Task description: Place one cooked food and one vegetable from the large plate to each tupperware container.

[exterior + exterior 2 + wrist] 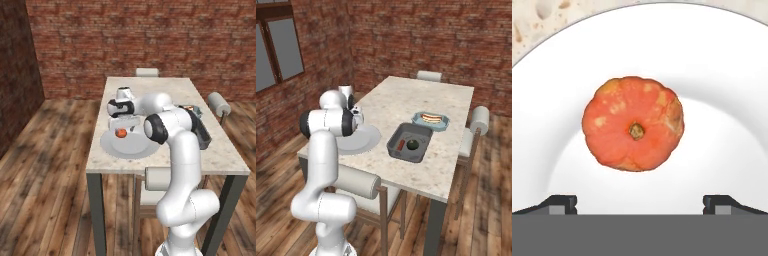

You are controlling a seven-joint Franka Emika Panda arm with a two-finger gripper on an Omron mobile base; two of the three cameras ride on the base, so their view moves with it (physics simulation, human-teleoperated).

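Observation:
A red-orange tomato [633, 130] lies alone on the large light-grey plate [717, 70], near the table's front left [120, 133]. My gripper [640, 202] hangs near it, not yet straight over it, open, with one fingertip on each side and nothing between them; in the left base view the gripper [121, 128] sits just above the plate [135, 149]. The dark-grey tupperware container [421, 148] holds a dark red-brown sausage [401, 145] and a dark green ball [413, 144]. Behind it the light-blue container [442, 126] holds a hot dog [430, 118] in a pale bun.
The marble table [150, 87] stretches away beyond the plate. Padded chairs stand at the far end [146, 72], at the right side [219, 103] and under the near edge [157, 178]. My own arm hides part of the dark container [204, 136] in the left base view.

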